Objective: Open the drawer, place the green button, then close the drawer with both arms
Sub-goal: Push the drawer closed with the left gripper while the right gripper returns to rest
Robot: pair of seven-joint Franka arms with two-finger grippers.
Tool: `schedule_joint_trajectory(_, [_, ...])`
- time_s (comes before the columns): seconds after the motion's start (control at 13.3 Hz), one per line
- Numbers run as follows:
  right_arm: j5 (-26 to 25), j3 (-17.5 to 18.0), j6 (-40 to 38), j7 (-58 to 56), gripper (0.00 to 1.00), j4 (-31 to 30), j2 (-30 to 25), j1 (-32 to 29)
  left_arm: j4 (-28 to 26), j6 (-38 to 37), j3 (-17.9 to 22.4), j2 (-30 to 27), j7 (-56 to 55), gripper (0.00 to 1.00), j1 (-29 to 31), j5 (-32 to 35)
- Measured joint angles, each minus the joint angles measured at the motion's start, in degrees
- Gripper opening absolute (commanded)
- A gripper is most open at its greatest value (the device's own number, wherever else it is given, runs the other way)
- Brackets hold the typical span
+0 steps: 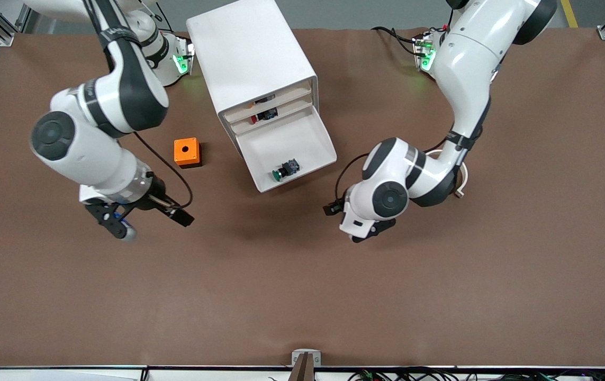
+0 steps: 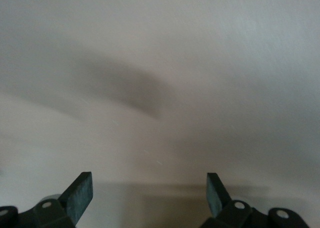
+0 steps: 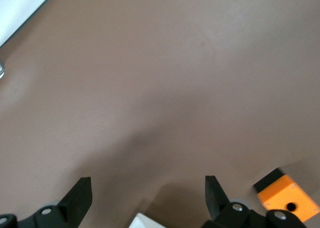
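The white cabinet (image 1: 244, 53) stands at the table's middle, near the robots' bases. Its drawer (image 1: 281, 140) is pulled out. The green-capped button (image 1: 284, 169) lies on its side in the drawer, close to the front lip. My left gripper (image 1: 368, 233) hangs open and empty over bare table, beside the drawer's front toward the left arm's end; its wrist view shows only open fingers (image 2: 77, 195) over plain surface. My right gripper (image 1: 117, 225) is open and empty over bare table toward the right arm's end, with its fingers (image 3: 77, 198) spread wide.
An orange cube (image 1: 187, 152) with a round hole sits on the table beside the cabinet, toward the right arm's end; it also shows in the right wrist view (image 3: 286, 198). Small red and black parts (image 1: 264, 114) lie in the two upper drawers. A pale curved piece lies under the left arm.
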Motion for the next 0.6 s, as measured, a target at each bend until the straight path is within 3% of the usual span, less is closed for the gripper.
schedule_joint_trajectory(0.6, [-0.04, -0.16, -8.86, -22.55, 1.00, 1.82, -7.26, -11.55, -2.13, 0.32, -0.12, 1.74, -5.65, 1.00, -9.39, -3.07])
